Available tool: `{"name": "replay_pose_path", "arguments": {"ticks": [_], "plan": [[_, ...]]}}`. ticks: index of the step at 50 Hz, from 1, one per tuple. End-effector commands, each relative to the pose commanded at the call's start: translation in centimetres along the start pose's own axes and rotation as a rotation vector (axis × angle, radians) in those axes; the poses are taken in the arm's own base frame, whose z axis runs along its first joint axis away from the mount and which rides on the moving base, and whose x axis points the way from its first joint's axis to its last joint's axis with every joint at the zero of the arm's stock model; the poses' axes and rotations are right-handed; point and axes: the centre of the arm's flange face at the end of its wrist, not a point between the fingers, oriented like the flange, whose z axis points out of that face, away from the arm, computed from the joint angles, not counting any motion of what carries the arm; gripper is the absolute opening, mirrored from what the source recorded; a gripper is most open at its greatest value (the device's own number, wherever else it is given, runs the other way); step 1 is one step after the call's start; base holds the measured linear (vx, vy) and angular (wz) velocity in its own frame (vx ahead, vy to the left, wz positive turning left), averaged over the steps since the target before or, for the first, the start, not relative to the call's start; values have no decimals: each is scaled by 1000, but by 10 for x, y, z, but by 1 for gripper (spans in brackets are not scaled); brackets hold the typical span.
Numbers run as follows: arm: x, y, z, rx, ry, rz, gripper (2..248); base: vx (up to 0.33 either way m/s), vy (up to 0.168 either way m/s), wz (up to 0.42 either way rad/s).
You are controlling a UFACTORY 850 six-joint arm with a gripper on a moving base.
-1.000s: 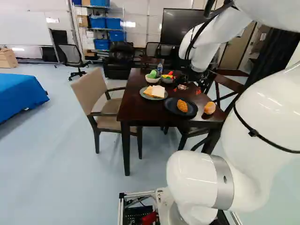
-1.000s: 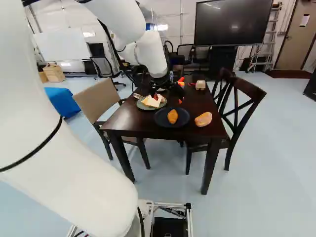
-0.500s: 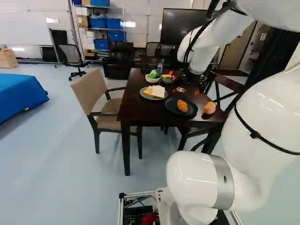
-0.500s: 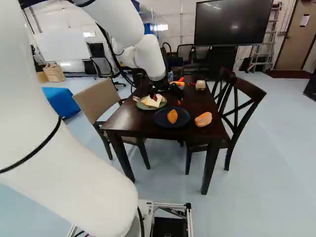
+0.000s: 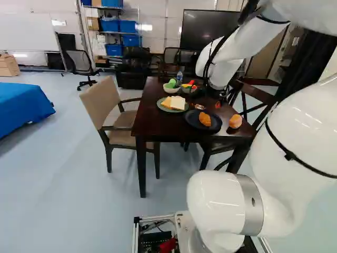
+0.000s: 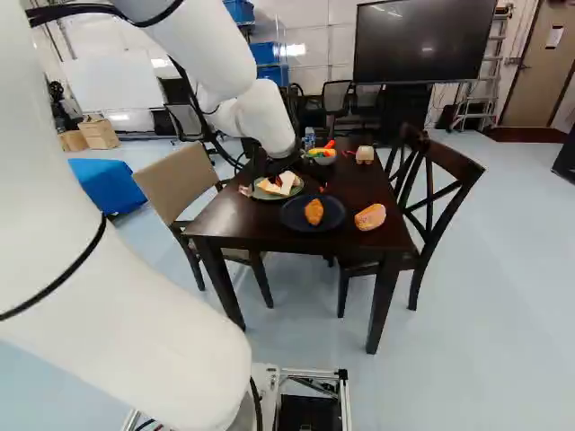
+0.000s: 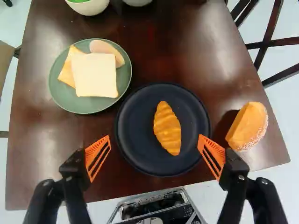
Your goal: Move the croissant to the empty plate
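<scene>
Hovering with pincer point(image 7: 154, 136) wide, facing croissant point(image 7: 167, 128) on dark plate point(image 7: 132, 135) by front edge of table point(image 7: 173, 51). Looking placed already. If dipping and closing, risking dragging dark plate over that edge; if sweeping low toward right front corner, risking clipping bun point(image 7: 248, 125).

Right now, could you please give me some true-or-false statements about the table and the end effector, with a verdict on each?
1. The croissant lies on the dark plate. True.
2. The end effector is gripping the croissant. False: its fingers stand wide apart, touching neither side of it.
3. The green plate is empty. False: a white square slice is among the food on it.
4. The orange bread roll lies directly on the table. True.
5. The croissant is beneath the white square slice. False: they are on separate plates.
</scene>
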Motion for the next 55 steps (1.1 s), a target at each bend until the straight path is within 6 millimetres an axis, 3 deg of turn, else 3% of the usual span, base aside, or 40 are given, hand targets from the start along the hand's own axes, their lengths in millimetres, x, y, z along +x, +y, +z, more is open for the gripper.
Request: {"name": "replay_pose_path", "arguments": {"ticks": [27,55], "plan": [[-42,-21,16,34,132,-40,247,0,0,0],[-104,-44,26,88,309,-87,247,0,0,0]]}}
